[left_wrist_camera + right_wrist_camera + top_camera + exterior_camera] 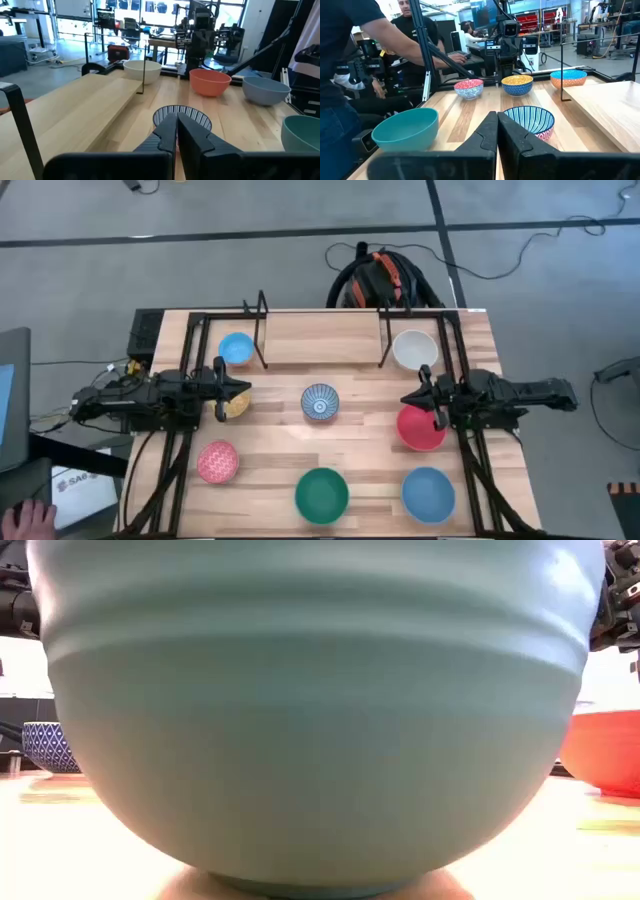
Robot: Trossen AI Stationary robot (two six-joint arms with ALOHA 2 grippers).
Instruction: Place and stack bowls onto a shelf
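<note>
Eight bowls stand on their bases on the wooden table. There is a light blue bowl (237, 348), a white bowl (414, 348), a blue-white patterned bowl (320, 402), a yellow bowl (238, 407), a red bowl (420, 430), a pink speckled bowl (217, 462), a green bowl (322, 493) and a larger blue bowl (428, 492). The black rod shelf (262, 330) stands at the far edge. My left gripper (232, 389) hovers shut above the yellow bowl's far rim. My right gripper (418, 396) hovers shut by the red bowl's far side. Both point at the patterned bowl (182, 117) (530, 120).
The green bowl (310, 710) fills the low view; the yellow bowl (45, 745) and red bowl (605, 750) show at its sides. Black arm-mount rails (460, 370) run along both table sides. A person (350, 60) stands beyond the table's left side; a hand (30, 520) shows there.
</note>
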